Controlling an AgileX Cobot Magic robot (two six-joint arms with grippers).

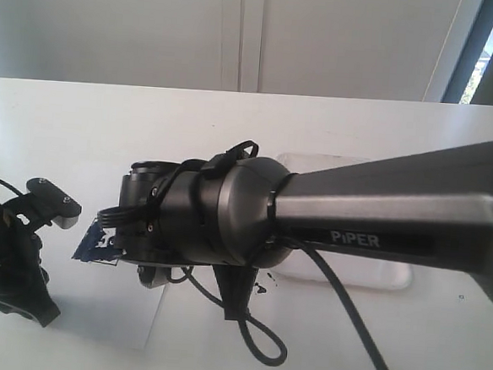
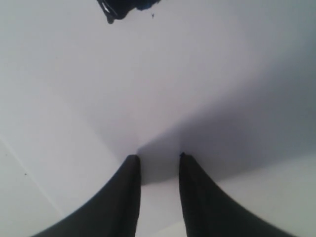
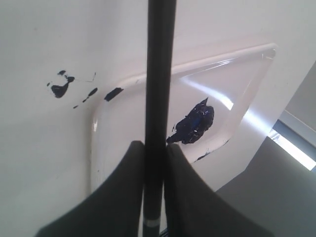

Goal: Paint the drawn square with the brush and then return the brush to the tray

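Note:
My right gripper [image 3: 154, 145] is shut on the brush's black handle [image 3: 160, 69], which runs straight out between the fingers. In the exterior view the right arm [image 1: 227, 213] reaches across to the left, and its wrist hides the fingers and the brush tip. Just beyond the wrist, the drawn square [image 1: 96, 247] on the white paper [image 1: 111, 303] is smeared dark blue. The same smear [image 2: 126, 6] shows far ahead of my left gripper [image 2: 158, 157]. That gripper is open and empty over a corner of the paper. The tray [image 3: 237, 57] holds a dark blue paint blob [image 3: 193, 123].
Small blue paint spatters [image 3: 61, 89] mark the table beside the tray. In the exterior view the tray [image 1: 350, 275] lies mostly behind the right arm. The left arm [image 1: 4, 257] stands at the table's left front. A black cable [image 1: 261, 338] loops under the right arm.

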